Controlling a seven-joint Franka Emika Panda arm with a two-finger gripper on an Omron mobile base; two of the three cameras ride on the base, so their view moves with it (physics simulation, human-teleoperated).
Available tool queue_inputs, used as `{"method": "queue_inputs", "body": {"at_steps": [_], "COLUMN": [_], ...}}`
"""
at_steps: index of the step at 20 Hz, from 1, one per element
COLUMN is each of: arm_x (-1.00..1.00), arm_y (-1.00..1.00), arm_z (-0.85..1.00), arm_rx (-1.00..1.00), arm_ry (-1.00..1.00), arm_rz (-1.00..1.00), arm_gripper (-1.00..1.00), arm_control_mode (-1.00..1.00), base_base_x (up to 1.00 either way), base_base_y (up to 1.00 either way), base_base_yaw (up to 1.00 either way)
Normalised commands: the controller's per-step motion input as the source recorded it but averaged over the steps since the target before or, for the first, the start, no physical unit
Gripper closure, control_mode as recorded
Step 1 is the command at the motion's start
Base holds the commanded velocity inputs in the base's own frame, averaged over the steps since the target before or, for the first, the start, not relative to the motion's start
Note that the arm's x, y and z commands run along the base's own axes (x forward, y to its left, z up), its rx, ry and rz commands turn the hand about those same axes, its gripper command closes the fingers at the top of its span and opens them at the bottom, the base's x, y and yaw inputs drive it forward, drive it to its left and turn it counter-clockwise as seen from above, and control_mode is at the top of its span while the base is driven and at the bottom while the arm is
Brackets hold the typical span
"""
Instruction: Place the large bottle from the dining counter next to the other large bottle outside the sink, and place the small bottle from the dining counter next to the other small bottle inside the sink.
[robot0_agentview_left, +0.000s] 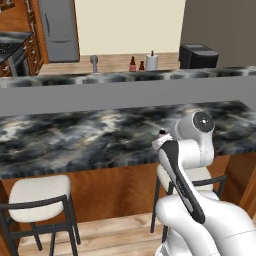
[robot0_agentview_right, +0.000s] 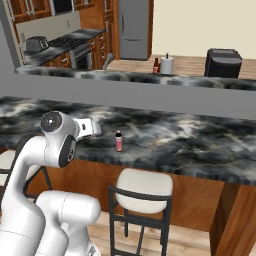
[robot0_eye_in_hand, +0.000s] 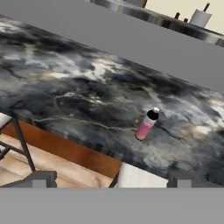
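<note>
The small bottle (robot0_eye_in_hand: 146, 124), pink with a black cap, stands upright on the dining counter (robot0_eye_in_hand: 78, 87) near its front edge. It also shows as the small bottle (robot0_agentview_right: 119, 141) in the right base view, and in the left base view its cap (robot0_agentview_left: 161, 132) peeks past the gripper. My gripper (robot0_eye_in_hand: 109, 179) is open and empty, short of the bottle and just off the counter's edge. Its hand (robot0_agentview_right: 90, 126) is to the bottle's left. Two dark brown large bottles (robot0_agentview_left: 132, 64) (robot0_agentview_left: 142, 65) stand together on the far counter; I cannot tell them apart. The sink's faucet (robot0_agentview_left: 94, 62) shows, but its basin is hidden.
A white paper towel roll (robot0_agentview_left: 152, 61) stands beside the brown bottles. A black appliance (robot0_agentview_left: 197, 56) sits further right. A grey raised ledge (robot0_agentview_left: 125, 92) separates the two counters. Stools (robot0_agentview_left: 37, 192) (robot0_agentview_right: 145, 184) stand under the dining counter. A fridge (robot0_agentview_left: 60, 30) is at the back.
</note>
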Motion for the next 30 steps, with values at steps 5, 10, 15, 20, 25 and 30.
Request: {"method": "queue_inputs", "body": {"at_steps": [5,10,15,20,25,30], "arm_x": [0.0,0.02,0.15,0.16,0.29,0.19], "arm_y": [-0.05,-0.17,-0.34,-0.3,-0.13,0.0], "arm_z": [-0.13,-0.19,-0.24,-0.02,0.0,0.0], "arm_rx": [0.0,0.02,0.11,0.11,0.09,0.01], "arm_ry": [0.0,0.01,0.06,0.1,0.13,0.1], "arm_rz": [-0.19,-0.17,-0.03,0.0,0.0,-0.01], "arm_gripper": [-1.0,-1.0,-1.0,-1.0,-1.0,-1.0], "arm_control_mode": [-1.0,-1.0,-1.0,-1.0,-1.0,-1.0], "base_base_x": [0.0,0.0,0.0,0.0,0.0,0.0], "base_base_y": [0.0,0.0,0.0,0.0,0.0,0.0], "base_base_yaw": [0.0,0.0,0.0,0.0,0.0,0.0]}}
